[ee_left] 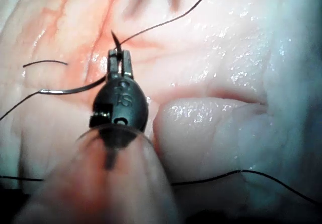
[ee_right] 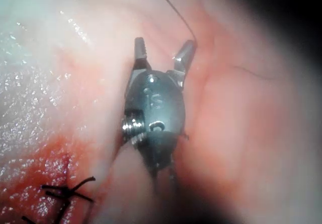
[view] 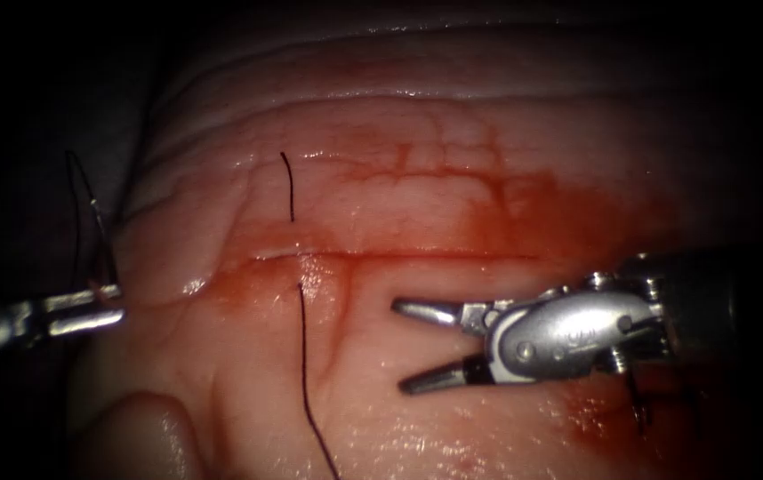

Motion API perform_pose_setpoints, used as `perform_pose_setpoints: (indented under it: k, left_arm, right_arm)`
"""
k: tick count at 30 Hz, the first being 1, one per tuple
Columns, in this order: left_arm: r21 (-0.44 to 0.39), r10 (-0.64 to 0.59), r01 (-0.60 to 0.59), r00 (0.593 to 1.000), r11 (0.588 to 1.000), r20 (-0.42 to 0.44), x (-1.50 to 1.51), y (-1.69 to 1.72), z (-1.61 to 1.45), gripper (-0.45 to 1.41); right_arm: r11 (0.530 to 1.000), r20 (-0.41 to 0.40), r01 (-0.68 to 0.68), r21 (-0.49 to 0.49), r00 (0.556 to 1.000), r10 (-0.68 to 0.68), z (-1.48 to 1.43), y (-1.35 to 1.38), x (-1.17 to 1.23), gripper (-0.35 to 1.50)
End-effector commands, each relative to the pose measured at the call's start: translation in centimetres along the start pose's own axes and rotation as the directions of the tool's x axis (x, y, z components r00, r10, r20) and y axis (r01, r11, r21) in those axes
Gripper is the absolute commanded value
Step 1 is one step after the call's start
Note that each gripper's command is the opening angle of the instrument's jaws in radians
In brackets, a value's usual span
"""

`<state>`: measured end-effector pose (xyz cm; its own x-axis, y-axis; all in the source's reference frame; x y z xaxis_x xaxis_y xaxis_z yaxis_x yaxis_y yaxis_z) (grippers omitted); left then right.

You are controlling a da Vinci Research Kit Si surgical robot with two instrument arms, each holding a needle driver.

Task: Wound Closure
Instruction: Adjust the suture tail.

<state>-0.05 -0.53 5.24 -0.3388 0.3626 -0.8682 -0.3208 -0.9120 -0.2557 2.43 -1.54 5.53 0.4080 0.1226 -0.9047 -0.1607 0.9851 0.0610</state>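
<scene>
L tool sits off the tissue's left edge, jaws pressed together on the needle, pinching it near one end; the rest of the curve rises above the jaws w/ its thread end up, out over the dark beyond the edge, not in the tissue. L wrist view: same tool clamped on the needle, which runs out sideways from the jaws, a short dark point poking just past them; thread trails away over the tissue. R tool lies right of the thread, jaws spread wide, holding nothing, tips aimed toward the L tool; bare tissue betw the two tools, well apart. The cut runs crosswise above the R tool's upper jaw, near but not touching. Thread shows as one short piece beyond the cut and a longer strand on the near side, dropping off the lower frame edge, betw the tools. Red fluid spreads above and behind the R tool. R wrist view: R tool open, a strand of thread passing close by one jaw tip, contact unclear; dark thread ends knotted in red fluid behind the wrist.
</scene>
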Motion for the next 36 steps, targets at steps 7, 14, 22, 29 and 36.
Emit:
perform_pose_setpoints:
  k: [7,14,22,29,36]
  left_arm:
    - [-0.007,-0.001,0.001,1.000,1.000,0.001,-0.05,0.04,0.09,-0.45]
    - [-0.006,-0.012,0.012,1.000,1.000,0.001,-0.05,0.04,0.09,-0.45]
    - [-0.007,-0.018,0.018,1.000,1.000,0.003,-0.05,0.04,0.10,-0.45]
    - [-0.011,-0.022,0.022,1.000,1.000,0.010,-0.06,0.06,0.11,-0.45]
    - [-0.010,-0.021,0.021,1.000,1.000,0.009,-0.07,0.06,0.12,-0.45]
  right_arm:
    - [0.889,-0.017,-0.432,-0.153,0.900,0.435,0.27,0.34,0.08,0.57]
    - [0.706,0.062,-0.661,-0.255,0.718,0.694,0.69,0.57,0.16,0.52]
    - [0.609,0.183,-0.695,-0.383,0.589,0.787,1.10,0.69,0.10,0.51]
    - [0.589,0.235,-0.682,-0.433,0.546,0.804,1.43,0.85,0.00,0.22]
    - [0.524,0.209,-0.753,-0.398,0.481,0.851,1.76,0.89,-0.21,0.07]
